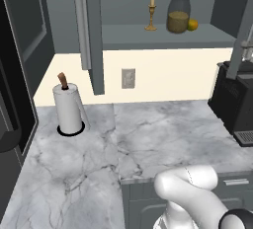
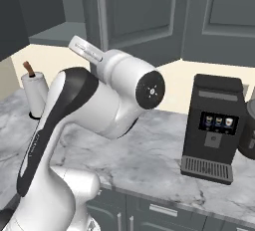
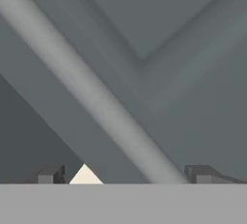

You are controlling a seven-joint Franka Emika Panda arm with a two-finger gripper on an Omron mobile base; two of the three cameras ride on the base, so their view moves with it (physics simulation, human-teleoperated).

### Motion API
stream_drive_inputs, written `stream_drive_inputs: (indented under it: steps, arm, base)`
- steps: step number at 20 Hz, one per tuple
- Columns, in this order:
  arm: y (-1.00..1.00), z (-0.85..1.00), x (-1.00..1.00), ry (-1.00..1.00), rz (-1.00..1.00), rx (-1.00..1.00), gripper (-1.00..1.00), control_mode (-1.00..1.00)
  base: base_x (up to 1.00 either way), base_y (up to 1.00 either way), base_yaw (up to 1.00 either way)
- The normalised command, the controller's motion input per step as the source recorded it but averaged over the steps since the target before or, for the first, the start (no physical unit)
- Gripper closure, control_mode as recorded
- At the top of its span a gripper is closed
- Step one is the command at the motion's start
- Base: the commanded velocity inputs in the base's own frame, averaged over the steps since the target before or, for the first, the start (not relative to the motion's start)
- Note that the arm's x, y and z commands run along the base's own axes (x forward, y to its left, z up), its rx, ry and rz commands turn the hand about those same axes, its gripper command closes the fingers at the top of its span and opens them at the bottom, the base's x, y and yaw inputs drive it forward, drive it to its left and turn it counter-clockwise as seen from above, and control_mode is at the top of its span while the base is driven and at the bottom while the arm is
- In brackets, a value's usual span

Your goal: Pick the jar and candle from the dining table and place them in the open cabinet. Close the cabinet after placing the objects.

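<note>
From the left base view, the dark grey-blue wall cabinet (image 1: 163,38) stands open, its plain shelf carrying the thin pale-yellow candle on a brass holder (image 1: 151,13), the clear glass jar of olive-brown filling (image 1: 178,14) and a small orange fruit (image 1: 192,24) beside it. The hand view has the tool (image 3: 125,175) pressed near a panelled door (image 3: 144,73), fingertips spread wide and empty. The right base view adds a black coffee machine (image 2: 213,125) on the marble counter (image 2: 149,160).

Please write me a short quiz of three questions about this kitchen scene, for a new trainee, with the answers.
1. True or false: the jar and the candle stand on the cabinet shelf.
2. What stands left on the counter? A) paper towel roll B) kettle C) toaster
3. Fill in: the gripper jaws are ____, facing the door.

Key: 1 true; 2 A; 3 open.
</note>
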Motion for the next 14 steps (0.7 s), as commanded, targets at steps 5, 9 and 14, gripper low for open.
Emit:
stream_drive_inputs:
  steps: [5,9,14]
  arm:
    - [0.61,0.2,0.58,-0.02,0.0,0.0,-1.0,-1.0]
    - [0.44,0.29,0.68,0.0,0.0,0.0,-1.0,-1.0]
    - [0.36,0.41,0.69,0.0,0.0,-0.03,-1.0,-1.0]
  base:
    - [0.0,0.0,0.0]
    - [0.0,0.0,0.0]
    - [0.0,0.0,0.0]
